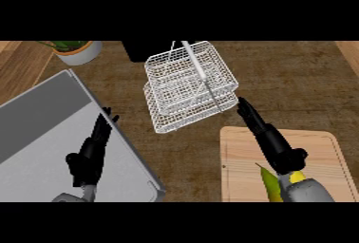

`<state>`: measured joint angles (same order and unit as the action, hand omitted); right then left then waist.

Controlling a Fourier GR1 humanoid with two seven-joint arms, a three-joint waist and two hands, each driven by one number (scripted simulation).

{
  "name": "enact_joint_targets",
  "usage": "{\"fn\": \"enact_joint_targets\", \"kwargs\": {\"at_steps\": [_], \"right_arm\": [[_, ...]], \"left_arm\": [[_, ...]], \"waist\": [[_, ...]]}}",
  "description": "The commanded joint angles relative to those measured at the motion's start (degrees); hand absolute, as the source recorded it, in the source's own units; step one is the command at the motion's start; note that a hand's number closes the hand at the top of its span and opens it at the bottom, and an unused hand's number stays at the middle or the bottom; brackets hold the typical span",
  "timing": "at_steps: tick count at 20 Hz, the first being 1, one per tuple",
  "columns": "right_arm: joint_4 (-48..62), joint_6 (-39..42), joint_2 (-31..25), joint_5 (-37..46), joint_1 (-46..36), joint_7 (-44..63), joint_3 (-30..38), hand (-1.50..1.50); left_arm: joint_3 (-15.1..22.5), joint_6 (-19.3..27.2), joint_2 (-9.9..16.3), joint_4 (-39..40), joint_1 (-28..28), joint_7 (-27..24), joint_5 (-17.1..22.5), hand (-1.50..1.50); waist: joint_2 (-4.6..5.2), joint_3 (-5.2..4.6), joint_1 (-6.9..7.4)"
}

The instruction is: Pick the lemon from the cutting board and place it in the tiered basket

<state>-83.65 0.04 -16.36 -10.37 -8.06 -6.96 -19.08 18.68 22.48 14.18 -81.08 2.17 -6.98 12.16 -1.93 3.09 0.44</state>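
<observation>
- Nearest me, at the counter's front right, my right forearm comes in over the cutting board, and a yellow lemon peeks out from beneath the wrist, still on the board near its front edge.
- Just left of the lemon I see a green-yellow pointed thing lying on the board; I cannot tell what it is.
- My right robot hand stretches toward the back, fingers straight, holding nothing, its fingertips past the board's back edge, just beside the tiered basket.
- That white wire basket stands mid-counter toward the back edge.
- My left robot hand rests over the grey sink tray at the left edge, fingers straight, holding nothing.
- I see a potted plant in the back left corner.
</observation>
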Motion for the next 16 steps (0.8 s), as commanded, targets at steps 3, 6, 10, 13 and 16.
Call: {"fn": "enact_joint_targets", "kwargs": {"at_steps": [3, 6, 10, 13, 16], "right_arm": [[-4.53, 3.63, -3.87, -0.52, 0.96, -10.36, 3.30, 1.50], [-10.06, 6.39, -7.48, -1.48, 0.72, -18.45, 7.15, 1.50], [-4.48, -7.05, -3.33, -5.44, 5.29, -20.73, 20.96, -1.50], [-4.32, -2.48, -6.32, -3.19, 7.97, -28.05, 20.33, -1.50], [-4.92, -0.55, -10.26, 2.47, 12.54, -32.82, 18.21, -1.50]], "left_arm": [[1.27, -1.96, 1.62, -2.11, -0.87, 0.15, -1.26, 0.00], [1.03, -4.30, 3.40, -4.60, -5.28, 0.04, -1.57, 0.00], [-0.58, -5.20, 2.82, -8.43, -10.20, -0.42, -1.76, 0.00], [-0.85, -7.53, 3.18, -11.29, -11.73, 1.63, -1.11, 0.00], [-1.86, -8.73, 4.42, -12.61, -12.46, 1.72, -1.15, 0.00]], "waist": [[1.41, -2.62, -2.74], [1.08, -2.53, -6.66], [2.34, -2.50, -10.05], [2.43, -2.67, -8.09], [2.31, -2.89, -8.60]]}}
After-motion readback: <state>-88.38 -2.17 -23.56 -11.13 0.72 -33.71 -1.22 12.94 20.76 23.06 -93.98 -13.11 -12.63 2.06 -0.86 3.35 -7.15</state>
